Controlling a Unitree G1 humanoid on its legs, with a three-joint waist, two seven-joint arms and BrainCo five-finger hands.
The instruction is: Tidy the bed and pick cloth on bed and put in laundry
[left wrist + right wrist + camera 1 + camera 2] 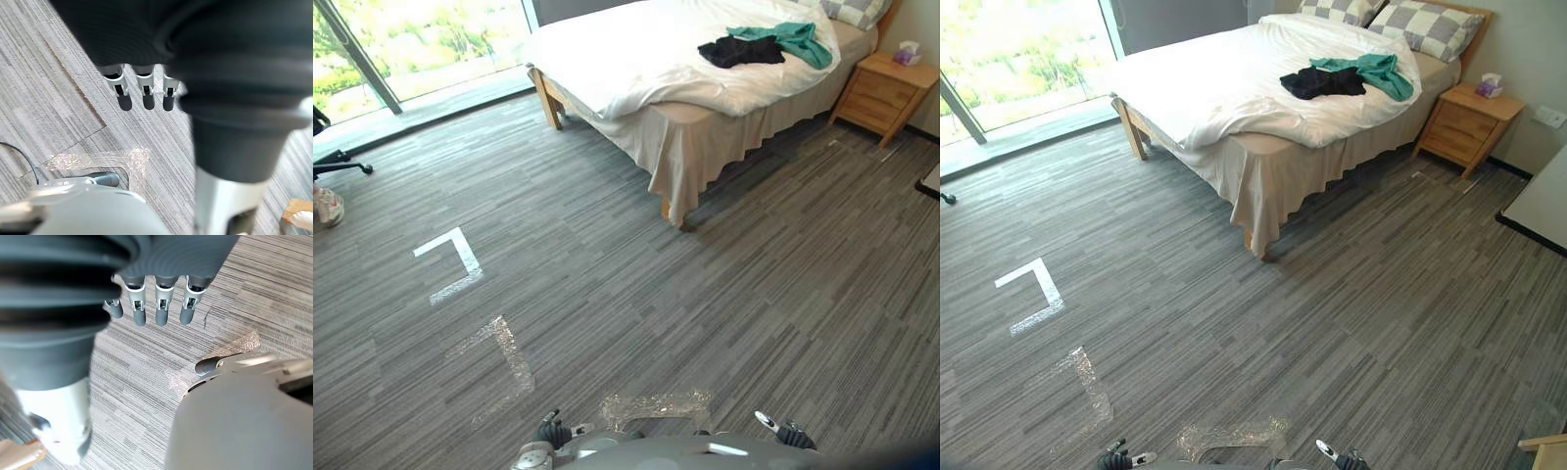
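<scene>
A black cloth [741, 51] and a green cloth [793, 39] lie touching each other on the white duvet of the bed [636, 69], in the upper right of the head views and well apart from both hands. The left hand [551, 431] and the right hand [788, 434] show at the bottom edge. In the wrist views, the left fingers [143, 90] and right fingers [161, 308] hang straight over the grey carpet [705, 313], holding nothing.
</scene>
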